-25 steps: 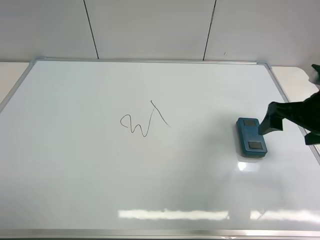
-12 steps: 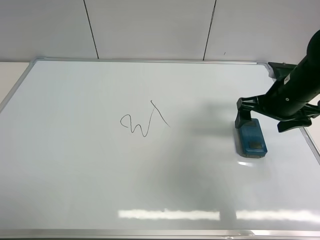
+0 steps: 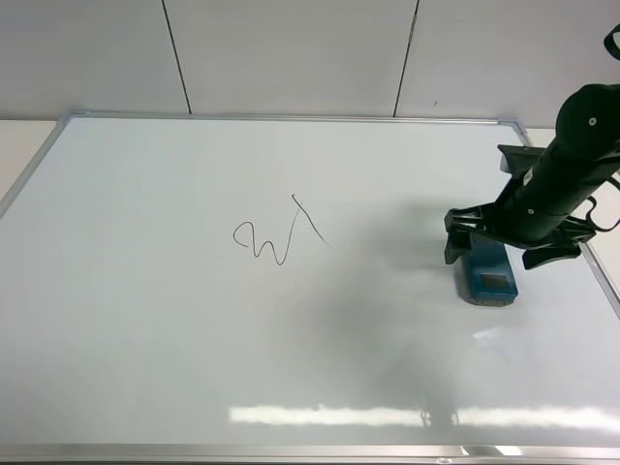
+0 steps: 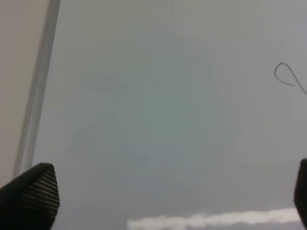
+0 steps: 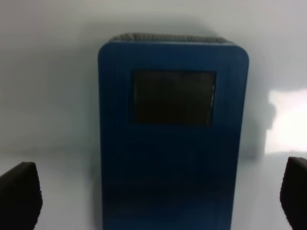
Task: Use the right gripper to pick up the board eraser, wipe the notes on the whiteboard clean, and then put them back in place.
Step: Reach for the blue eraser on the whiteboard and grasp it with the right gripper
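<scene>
The teal-blue board eraser (image 3: 487,279) lies flat on the whiteboard (image 3: 145,339) near its right edge. My right gripper (image 3: 494,250) hangs over the eraser's far end, open, with one finger on each side of it. In the right wrist view the eraser (image 5: 172,134) fills the middle between the two black fingertips (image 5: 19,196), and the right gripper (image 5: 156,196) holds nothing. The notes (image 3: 276,237), a thin black squiggle, sit near the board's middle. My left gripper (image 4: 165,201) is open and empty above the board; a loop of the notes (image 4: 288,76) shows there.
The board's silver frame (image 3: 291,118) runs along the back, and its right side (image 3: 605,291) lies close to the eraser. A grey panelled wall (image 3: 291,48) stands behind. The left wrist view shows the frame's left edge (image 4: 38,96).
My right arm has swung in from the right edge over the eraser and come lower. Its open fingers now straddle the eraser. The eraser and notes have not moved.
</scene>
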### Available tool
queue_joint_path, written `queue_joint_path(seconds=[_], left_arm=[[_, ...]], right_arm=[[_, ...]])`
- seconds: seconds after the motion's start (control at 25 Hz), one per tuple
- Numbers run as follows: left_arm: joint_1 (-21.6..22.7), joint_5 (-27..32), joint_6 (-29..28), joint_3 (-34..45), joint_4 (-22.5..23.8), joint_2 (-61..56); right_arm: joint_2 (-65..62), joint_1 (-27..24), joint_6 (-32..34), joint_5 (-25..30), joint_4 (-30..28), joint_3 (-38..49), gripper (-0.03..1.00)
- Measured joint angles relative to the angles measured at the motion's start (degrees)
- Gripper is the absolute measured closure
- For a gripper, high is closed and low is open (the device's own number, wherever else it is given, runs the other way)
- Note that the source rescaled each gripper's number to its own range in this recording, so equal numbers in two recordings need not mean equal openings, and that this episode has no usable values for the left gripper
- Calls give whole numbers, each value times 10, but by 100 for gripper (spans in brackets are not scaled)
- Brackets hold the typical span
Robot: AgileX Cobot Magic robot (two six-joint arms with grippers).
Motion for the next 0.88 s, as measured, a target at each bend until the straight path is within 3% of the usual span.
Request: queue_joint_path(seconds=[0.48,0.52,0.56,0.6,0.64,0.68,0.88], left_arm=[[0,0,0,0,0,0],[0,0,0,0,0,0],[0,0,0,0,0,0],[0,0,0,0,0,0],[0,0,0,0,0,0],[0,0,0,0,0,0],[0,0,0,0,0,0]], right_arm=[[26,0,4,-5,0,0,-3],[26,0,4,-5,0,0,3],[26,0,4,-5,0,0,16],[26,0,4,-5,0,0,42],[26,0,4,-5,0,0,77],[26,0,7,-3,0,0,97],[26,0,7,5,0,0,96]])
